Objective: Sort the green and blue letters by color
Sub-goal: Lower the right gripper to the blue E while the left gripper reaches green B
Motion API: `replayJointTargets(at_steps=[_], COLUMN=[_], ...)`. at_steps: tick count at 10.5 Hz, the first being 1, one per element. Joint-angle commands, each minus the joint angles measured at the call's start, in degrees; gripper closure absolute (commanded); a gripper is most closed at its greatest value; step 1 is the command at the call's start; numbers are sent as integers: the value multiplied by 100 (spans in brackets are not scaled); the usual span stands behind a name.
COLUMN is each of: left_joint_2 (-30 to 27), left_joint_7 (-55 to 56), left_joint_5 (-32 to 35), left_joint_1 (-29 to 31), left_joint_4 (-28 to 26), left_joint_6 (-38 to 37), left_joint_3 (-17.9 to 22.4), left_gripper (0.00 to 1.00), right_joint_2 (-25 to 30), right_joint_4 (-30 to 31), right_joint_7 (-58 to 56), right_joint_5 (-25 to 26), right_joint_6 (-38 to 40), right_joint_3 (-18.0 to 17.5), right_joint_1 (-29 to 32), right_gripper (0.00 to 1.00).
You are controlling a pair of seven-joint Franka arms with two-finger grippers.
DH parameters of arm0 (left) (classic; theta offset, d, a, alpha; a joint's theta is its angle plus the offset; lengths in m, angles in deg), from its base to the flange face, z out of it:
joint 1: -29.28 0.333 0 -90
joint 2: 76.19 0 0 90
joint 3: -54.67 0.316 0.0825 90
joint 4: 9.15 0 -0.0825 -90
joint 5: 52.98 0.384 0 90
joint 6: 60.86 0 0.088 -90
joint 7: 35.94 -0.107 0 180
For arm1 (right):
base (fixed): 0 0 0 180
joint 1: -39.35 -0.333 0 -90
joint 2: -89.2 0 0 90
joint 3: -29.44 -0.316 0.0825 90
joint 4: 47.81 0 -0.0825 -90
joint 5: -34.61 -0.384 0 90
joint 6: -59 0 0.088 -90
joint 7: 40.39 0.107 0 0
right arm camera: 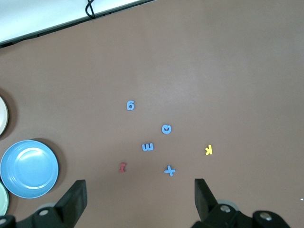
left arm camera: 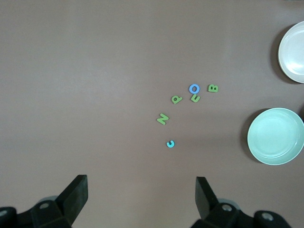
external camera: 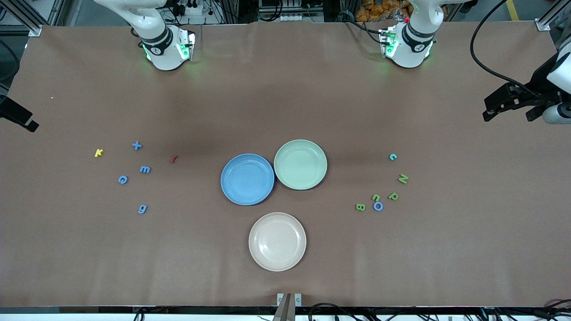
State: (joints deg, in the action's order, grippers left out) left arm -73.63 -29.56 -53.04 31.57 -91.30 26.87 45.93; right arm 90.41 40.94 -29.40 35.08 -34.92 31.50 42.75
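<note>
Both grippers, left gripper and right gripper, hang wide and empty. We judge sorting unstarted: blue letters lie at nine o'clock of the blue plate, green letters at three o'clock of the green plate. Next we need one pinched.

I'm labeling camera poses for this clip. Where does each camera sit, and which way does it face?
Front view: high, facing both bases, over the whole table; left hand at the edge.
Left wrist view: looks down past the open left hand at green letters and the green plate.
Right wrist view: looks down past the open right hand at blue letters and the blue plate.
Front shares both plates.
</note>
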Motion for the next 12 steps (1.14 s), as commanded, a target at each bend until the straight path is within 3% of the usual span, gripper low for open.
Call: replayJointTargets(at_steps=[1,8,10,12], left_joint_2=[43,692,929,957], left_joint_7=[-40,-31,-40,-84], left_joint_5=[-38,-20,24,50], left_joint_1=[-1,-53,-97,-325], left_joint_4=[147,-37,-492,-1465], left_joint_6=[-125,190,776,2109], left_joint_3=[31,5,-22,-66], left_gripper=[0,0,0,0], right_joint_2=[-41,-173,-156,-129], right_joint_4=[-130,-60,290,878], right_joint_7=[0,-9,-131,-220], right_joint_5=[93,50,58,58], right_joint_6=[102,41,-186,-660], right_joint_3=[6,6,-99,-117], right_joint_1=[-33,-50,11,90], right_gripper=[0,0,0,0])
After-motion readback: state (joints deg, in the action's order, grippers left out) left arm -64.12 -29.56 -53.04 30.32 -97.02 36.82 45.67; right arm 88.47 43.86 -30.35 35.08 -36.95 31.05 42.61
